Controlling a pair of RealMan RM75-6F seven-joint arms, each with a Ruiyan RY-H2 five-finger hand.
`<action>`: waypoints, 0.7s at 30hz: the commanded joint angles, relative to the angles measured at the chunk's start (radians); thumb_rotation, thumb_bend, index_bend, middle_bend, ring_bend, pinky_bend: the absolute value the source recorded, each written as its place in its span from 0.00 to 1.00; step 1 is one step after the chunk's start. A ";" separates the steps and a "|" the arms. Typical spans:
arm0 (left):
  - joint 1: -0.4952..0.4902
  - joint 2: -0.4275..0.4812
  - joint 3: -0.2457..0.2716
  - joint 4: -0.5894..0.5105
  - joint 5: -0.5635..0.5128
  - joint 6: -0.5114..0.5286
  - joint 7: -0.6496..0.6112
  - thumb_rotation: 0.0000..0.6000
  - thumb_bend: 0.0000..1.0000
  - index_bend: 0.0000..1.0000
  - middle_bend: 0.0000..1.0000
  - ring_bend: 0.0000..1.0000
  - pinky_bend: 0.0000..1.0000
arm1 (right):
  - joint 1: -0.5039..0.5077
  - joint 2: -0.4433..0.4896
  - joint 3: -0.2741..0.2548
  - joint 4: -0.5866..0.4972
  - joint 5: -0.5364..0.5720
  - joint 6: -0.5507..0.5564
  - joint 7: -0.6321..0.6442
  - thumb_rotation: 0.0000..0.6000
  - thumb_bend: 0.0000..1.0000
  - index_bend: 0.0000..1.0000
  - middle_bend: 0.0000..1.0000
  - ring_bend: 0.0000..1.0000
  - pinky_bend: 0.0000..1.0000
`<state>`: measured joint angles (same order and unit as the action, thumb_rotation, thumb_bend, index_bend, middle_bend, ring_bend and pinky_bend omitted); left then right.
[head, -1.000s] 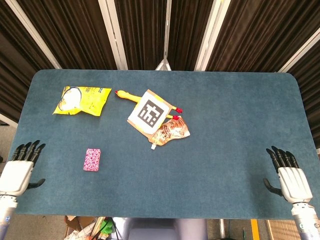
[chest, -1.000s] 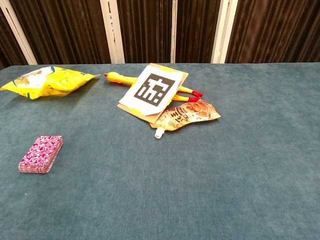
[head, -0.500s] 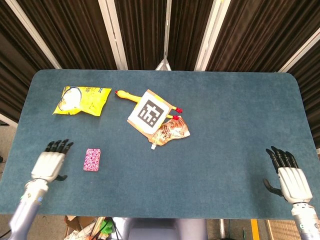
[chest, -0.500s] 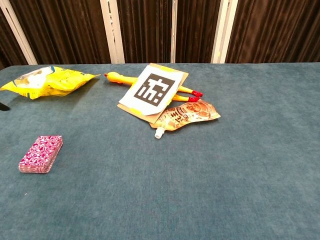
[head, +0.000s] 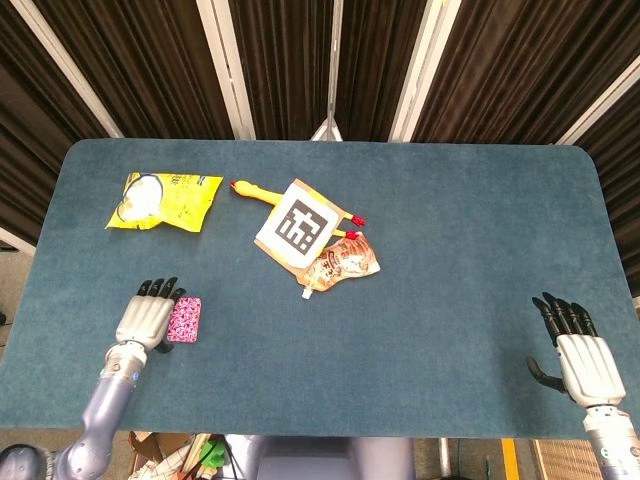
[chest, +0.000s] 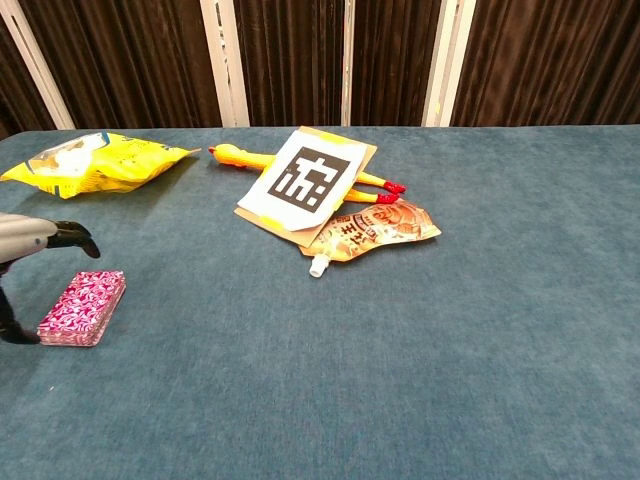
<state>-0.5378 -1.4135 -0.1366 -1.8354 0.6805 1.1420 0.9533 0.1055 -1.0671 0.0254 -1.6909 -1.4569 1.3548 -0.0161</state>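
card deck (head: 184, 319) | pink patterned, rectangular | lying flat on table | near-left area, just beside left robot hand (head: 146, 320)

The left hand (head: 146, 318) lies just left of the card deck (head: 184, 319), the snack bag (head: 163, 199) behind them, the tag card (head: 299, 224) overlapping the pouch (head: 343, 262) mid-table.

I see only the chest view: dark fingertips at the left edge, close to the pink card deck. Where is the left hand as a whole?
Observer: In the head view the left hand is just left of the pink card deck, fingers bent and apart, holding nothing.
Operator: And the right hand? I do not see it at all.
Observer: The right hand is at the near right corner of the table, fingers apart, holding nothing, far from every item.
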 joint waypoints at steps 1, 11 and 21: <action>-0.026 -0.023 -0.003 0.015 -0.030 0.015 0.014 1.00 0.24 0.16 0.00 0.00 0.00 | 0.000 0.000 0.000 0.000 0.001 -0.001 0.001 1.00 0.36 0.00 0.00 0.00 0.02; -0.077 -0.066 0.011 0.056 -0.113 0.030 0.037 1.00 0.24 0.16 0.00 0.00 0.00 | 0.001 0.001 0.000 -0.002 0.001 -0.001 0.004 1.00 0.36 0.00 0.00 0.00 0.02; -0.106 -0.091 0.027 0.083 -0.154 0.045 0.035 1.00 0.31 0.25 0.00 0.00 0.00 | 0.000 0.001 -0.001 -0.002 0.000 -0.001 0.005 1.00 0.36 0.00 0.00 0.00 0.02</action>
<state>-0.6431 -1.5040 -0.1101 -1.7528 0.5272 1.1860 0.9894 0.1059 -1.0661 0.0248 -1.6932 -1.4574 1.3542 -0.0113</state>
